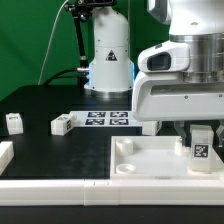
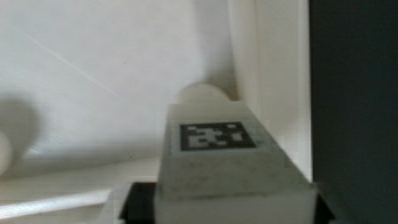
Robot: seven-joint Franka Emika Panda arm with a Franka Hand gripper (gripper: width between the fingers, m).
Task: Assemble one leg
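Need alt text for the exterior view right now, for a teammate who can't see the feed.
The claw holds a tagged white leg upright over the large white tray-like piece at the exterior view's right. Three more legs lie on the black table, near the marker board.

The exterior view is showing four legs in total. One leg [image 1: 201, 143] is standing upright at the large white tray-like piece [image 1: 150, 165], under the arm's head. Three further legs are lying loose on the worktop [image 1: 45, 105]: one leg [image 1: 62, 124] near the middle, one leg behind the tray-like piece and one leg [image 1: 14, 122] toward the exterior view's left. One marker board [image 1: 108, 119] is lying behind them, and it is presenting at least four visible tags. One tray-like piece is appearing, cut off at the right edge; one further white part [image 1: 5, 153] is showing only partly at the exterior view's left edge. Two arms are appearing. The wrist view is displaying one leg [image 2: 217, 150] carrying one tag.
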